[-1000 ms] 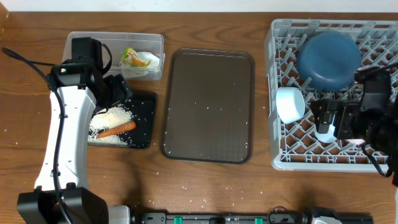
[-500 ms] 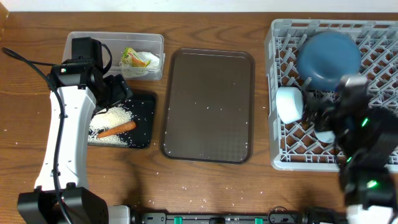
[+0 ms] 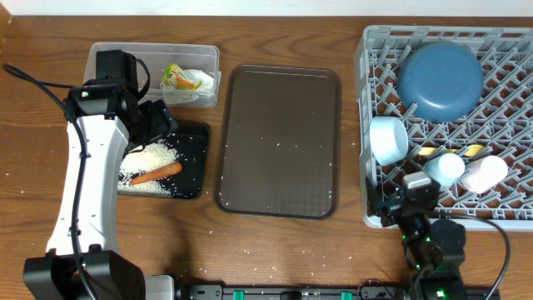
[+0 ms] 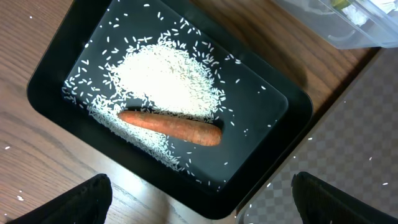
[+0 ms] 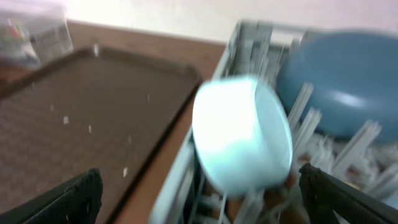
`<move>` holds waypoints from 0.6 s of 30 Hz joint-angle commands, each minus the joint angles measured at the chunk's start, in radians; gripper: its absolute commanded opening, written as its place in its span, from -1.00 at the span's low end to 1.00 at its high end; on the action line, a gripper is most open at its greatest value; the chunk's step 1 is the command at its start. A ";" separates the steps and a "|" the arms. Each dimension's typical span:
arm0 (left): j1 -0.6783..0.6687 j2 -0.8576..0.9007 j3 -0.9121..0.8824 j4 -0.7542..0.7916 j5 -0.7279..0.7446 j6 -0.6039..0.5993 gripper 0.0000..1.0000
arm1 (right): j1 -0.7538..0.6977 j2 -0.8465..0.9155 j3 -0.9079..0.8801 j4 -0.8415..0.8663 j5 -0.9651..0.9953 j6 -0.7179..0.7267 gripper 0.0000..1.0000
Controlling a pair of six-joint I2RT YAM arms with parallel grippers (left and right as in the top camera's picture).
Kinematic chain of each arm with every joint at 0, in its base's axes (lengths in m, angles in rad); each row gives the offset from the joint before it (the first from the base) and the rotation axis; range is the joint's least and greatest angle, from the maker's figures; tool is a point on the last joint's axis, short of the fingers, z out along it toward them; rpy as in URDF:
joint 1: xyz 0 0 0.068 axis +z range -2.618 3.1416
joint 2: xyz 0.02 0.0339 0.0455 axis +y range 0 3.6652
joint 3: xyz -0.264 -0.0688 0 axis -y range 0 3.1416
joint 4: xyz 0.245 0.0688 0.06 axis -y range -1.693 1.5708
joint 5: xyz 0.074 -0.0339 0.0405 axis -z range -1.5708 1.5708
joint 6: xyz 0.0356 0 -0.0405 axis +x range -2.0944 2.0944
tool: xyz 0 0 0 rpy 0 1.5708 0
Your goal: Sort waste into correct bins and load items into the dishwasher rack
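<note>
The grey dishwasher rack (image 3: 375, 50) holds the dark-blue plate (image 3: 440, 81), the white bowl (image 3: 388, 139), a light blue cup (image 3: 445, 168), a pinkish cup (image 3: 483, 173) and a yellow spoon (image 3: 450, 152). My right gripper (image 3: 400, 200) is open and empty at the rack's front left corner. Its wrist view, blurred, faces the bowl (image 5: 242, 134) and plate (image 5: 348, 81). Open and empty too, my left gripper (image 4: 202, 202) hangs above the black tray (image 4: 273, 143). Rice (image 4: 165, 81) and the carrot stick (image 4: 171, 126) lie in that tray. In the clear tub (image 3: 108, 58) are the wrapper (image 3: 181, 78) and tissue (image 3: 202, 83).
The dark brown serving tray (image 3: 279, 142) lies between the bins and the rack, dotted with a few rice grains. Stray grains also lie on the wooden table along the front edge (image 3: 250, 248). The left arm's white link (image 3: 83, 183) stretches over the table's left side.
The right arm has pulled back from above the middle of the rack to its front left corner, uncovering the cups and spoon. The left arm has not moved.
</note>
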 commanded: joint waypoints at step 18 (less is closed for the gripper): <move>0.005 0.003 -0.004 -0.006 -0.008 -0.006 0.90 | 0.010 -0.237 -0.004 -0.044 0.013 -0.013 0.99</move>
